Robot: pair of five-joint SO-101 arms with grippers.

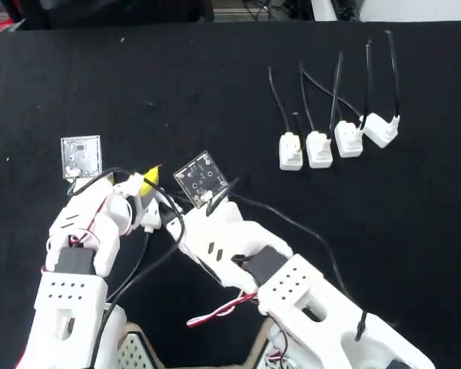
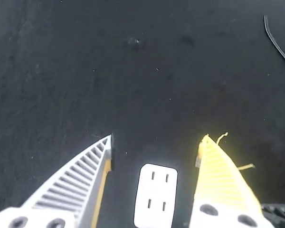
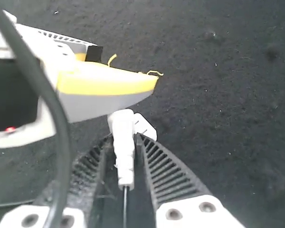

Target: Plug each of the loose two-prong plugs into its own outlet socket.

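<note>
High view: on the black table (image 1: 215, 77), a row of four white plugs (image 1: 319, 149) on thin black cords lies at about two o'clock, side by side, the outermost one tilted. Both arms come in from six o'clock and meet left of centre. The square board at nine o'clock is the left arm's own wrist camera. A second board (image 1: 202, 177), turned at an angle near the centre, is the right arm's wrist camera.

In the left wrist view the left gripper (image 2: 156, 142) is spread wide, with one white finger and one yellow. A white outlet block (image 2: 156, 195) lies flat on the table between them, touching neither, its two pairs of slots facing up.

In the right wrist view the right gripper (image 3: 123, 140) pinches a fifth plug (image 3: 123, 161), whose cord runs back between the black fingers. The left gripper's yellow finger sits just beyond the plug's front end. I cannot tell whether the prongs meet the outlet.
</note>
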